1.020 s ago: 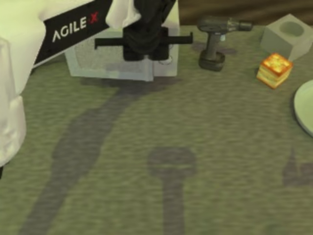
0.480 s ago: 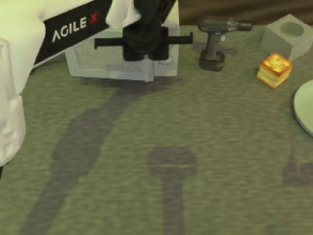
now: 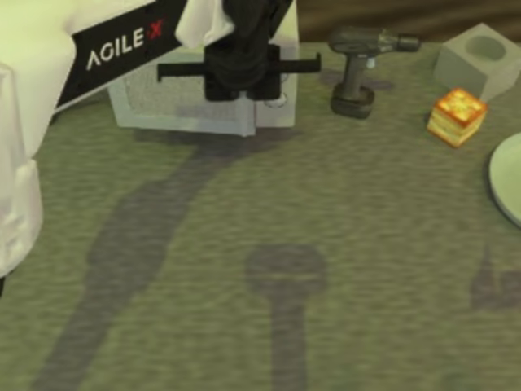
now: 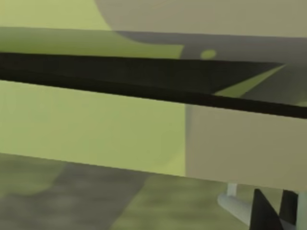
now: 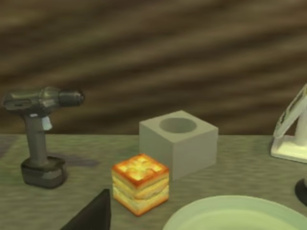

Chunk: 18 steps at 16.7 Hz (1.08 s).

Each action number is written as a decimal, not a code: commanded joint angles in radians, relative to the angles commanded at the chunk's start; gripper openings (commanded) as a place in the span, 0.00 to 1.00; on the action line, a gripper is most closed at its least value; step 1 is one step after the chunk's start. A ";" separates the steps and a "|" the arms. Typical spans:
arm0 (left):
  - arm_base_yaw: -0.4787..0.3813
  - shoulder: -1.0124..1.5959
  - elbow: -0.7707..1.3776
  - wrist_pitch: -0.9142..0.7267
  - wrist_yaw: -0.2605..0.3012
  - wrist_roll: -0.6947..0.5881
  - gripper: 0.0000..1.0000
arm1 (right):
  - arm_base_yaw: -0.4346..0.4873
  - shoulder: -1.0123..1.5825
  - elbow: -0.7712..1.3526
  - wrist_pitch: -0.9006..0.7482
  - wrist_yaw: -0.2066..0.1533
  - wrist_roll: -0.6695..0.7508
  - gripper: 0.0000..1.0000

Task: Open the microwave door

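Note:
The cream-white microwave [image 3: 283, 45] stands at the table's back left, mostly covered by my left arm. Its door [image 3: 175, 106], with the grey mesh window, faces the front and looks barely ajar. My left gripper [image 3: 242, 94] hangs over the door's right edge, by the control panel. In the left wrist view the pale bar handle [image 4: 235, 205] runs under the door [image 4: 240, 148] and in between the two dark fingers of my left gripper [image 4: 277, 215], which are shut on it. My right gripper [image 5: 98, 215] is out of the top view, parked low near the plate.
A grey power drill [image 3: 354, 69] stands right of the microwave. Farther right are a grey cube with a round hole [image 3: 476, 61], an orange layered block [image 3: 457, 116] and a pale plate [image 3: 509, 183] at the right edge. A white stand [image 5: 292, 134] shows beyond the plate.

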 joint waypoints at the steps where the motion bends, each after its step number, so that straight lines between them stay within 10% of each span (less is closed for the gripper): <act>1: 0.000 0.000 0.000 0.000 0.000 0.000 0.00 | 0.000 0.000 0.000 0.000 0.000 0.000 1.00; 18: 0.007 -0.091 -0.146 0.079 0.043 0.091 0.00 | 0.000 0.000 0.000 0.000 0.000 0.000 1.00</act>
